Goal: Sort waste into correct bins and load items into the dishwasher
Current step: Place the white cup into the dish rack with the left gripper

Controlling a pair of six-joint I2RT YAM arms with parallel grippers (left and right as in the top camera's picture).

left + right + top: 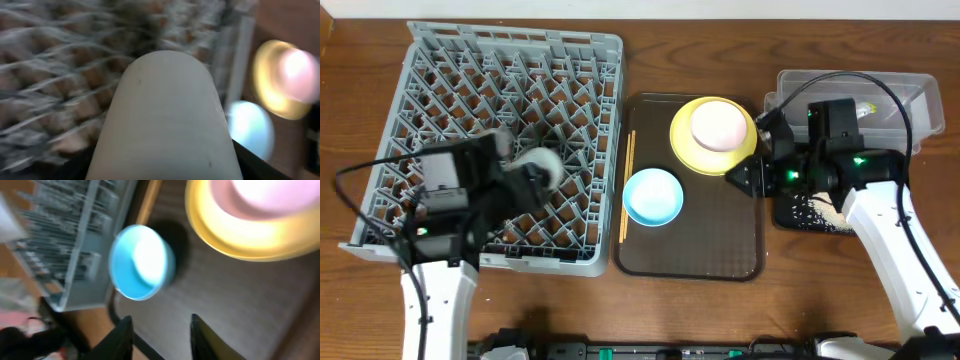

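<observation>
The small white cup (542, 166) sat in my left claw (532, 174), gripped by its sides and lying tilted over the middle of the grey dish rack (510, 35). Seen from my left wrist it filled most of the view, its rounded body (165, 115) pointing away over the blurred pegs. The rack took up the left half of the surface, reaching close to the back edge.

Just right of the rack lay the brown serving tray (720, 250). The wooden chopsticks (626, 185) ran along its left rim. The light blue bowl (652, 196) stood upright near that rim. Toward the back of the tray was the yellow plate (685, 150), with the white bowl (720, 125) resting on it.

My right claw (160, 335) hung over the tray's right side, just beside the plate's front rim. Its jaws were apart with nothing between them.

Toward the surface's right edge lay the shallow black tray (790, 218), with white rice scraps (808, 208) scattered in it. Behind it, toward the back right corner, stood the clear tub (910, 95), with my right arm crossing over both.
</observation>
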